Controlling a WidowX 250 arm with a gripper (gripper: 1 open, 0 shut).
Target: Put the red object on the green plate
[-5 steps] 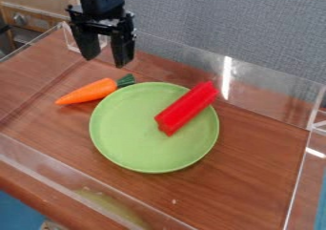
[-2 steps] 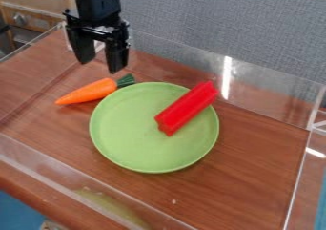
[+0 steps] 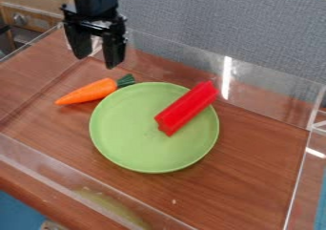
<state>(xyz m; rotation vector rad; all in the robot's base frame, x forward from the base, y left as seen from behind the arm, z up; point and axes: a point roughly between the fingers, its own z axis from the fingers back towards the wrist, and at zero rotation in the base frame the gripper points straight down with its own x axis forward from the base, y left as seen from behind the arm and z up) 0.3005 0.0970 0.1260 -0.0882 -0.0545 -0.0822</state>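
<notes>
The red object, a long bright red block, lies slanted on the right half of the green plate, its upper end reaching past the plate's rim. My gripper hangs open above the table at the back left, well away from the block, with nothing between its dark fingers. It is above and behind the carrot's leafy end.
An orange carrot with a green top lies just left of the plate, nearly touching its rim. Clear plastic walls ring the wooden table. A grey fabric panel stands behind.
My open gripper has drifted slightly left and up, farther from the plate. Block, plate and carrot have not moved.
</notes>
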